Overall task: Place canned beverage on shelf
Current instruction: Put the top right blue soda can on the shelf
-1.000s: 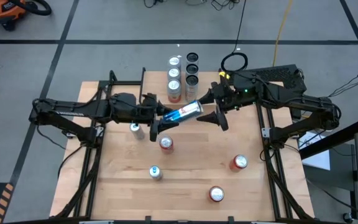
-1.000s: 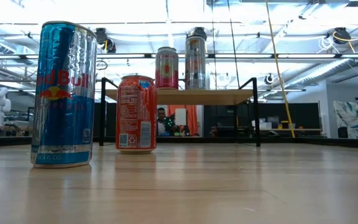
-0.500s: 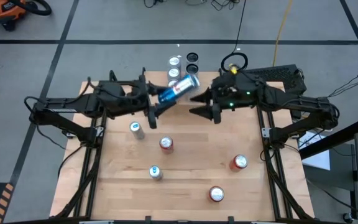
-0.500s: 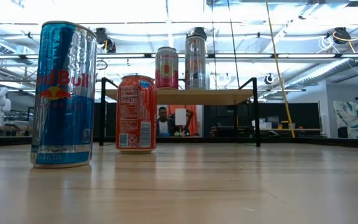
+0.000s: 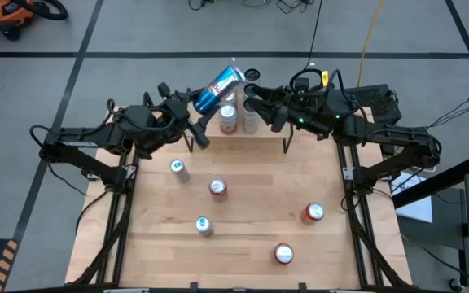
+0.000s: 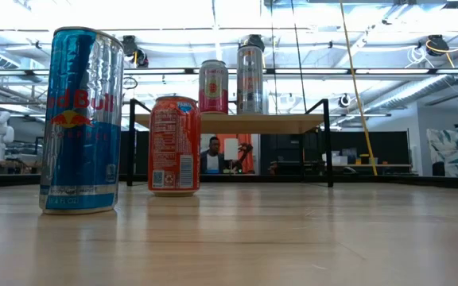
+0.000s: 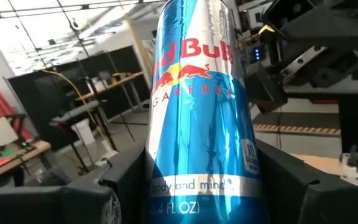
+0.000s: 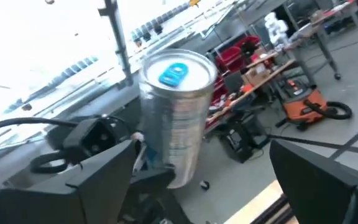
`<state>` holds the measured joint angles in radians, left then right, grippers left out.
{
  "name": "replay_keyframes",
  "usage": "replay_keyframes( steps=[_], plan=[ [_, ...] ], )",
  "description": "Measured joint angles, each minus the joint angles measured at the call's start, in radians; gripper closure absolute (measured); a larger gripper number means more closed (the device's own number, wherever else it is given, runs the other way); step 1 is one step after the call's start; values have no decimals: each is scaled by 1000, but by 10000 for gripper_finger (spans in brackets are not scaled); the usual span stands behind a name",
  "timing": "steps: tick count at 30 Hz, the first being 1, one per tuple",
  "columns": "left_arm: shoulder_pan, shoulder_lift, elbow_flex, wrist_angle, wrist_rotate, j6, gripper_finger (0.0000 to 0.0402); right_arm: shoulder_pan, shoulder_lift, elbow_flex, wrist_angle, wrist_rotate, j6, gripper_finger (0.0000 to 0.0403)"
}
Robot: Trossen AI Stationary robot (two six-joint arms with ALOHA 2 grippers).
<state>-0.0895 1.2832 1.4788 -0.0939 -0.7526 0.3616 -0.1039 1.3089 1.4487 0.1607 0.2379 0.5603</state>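
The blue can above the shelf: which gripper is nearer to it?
Left. The left gripper holds the blue can at its lower end; the right gripper is open beside it, apart.

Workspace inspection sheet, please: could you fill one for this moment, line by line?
Surface: wooden tabletop, flat.
Job's things: blue can held tilted above the shelf; two cans visible on it in the low view.
Clutter: five loose cans on the tabletop, e.g. red can.
Grippers: left gripper jaws shut on the blue can; right gripper jaws open, beside the blue can.
Cables: yellow cable hanging from ceiling.
Surroundings: person behind the table.
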Motion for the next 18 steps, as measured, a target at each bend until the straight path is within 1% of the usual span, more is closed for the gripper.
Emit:
replay_keyframes(
  steps=[3,5,8,12,18],
  plan=[
    [0,16,2,69,-23,37,165,-10,17,0,34,10,16,41],
    [0,28,2,96,-44,75,165,-15,30,0,59,38,38,36],
    [0,47,2,154,-48,126,165,-26,54,0,136,49,33,29],
    [0,73,2,216,-90,196,165,-42,69,0,220,21,9,26],
    [0,109,1,270,-94,222,165,-70,71,0,236,-32,-15,25]
  ],
)
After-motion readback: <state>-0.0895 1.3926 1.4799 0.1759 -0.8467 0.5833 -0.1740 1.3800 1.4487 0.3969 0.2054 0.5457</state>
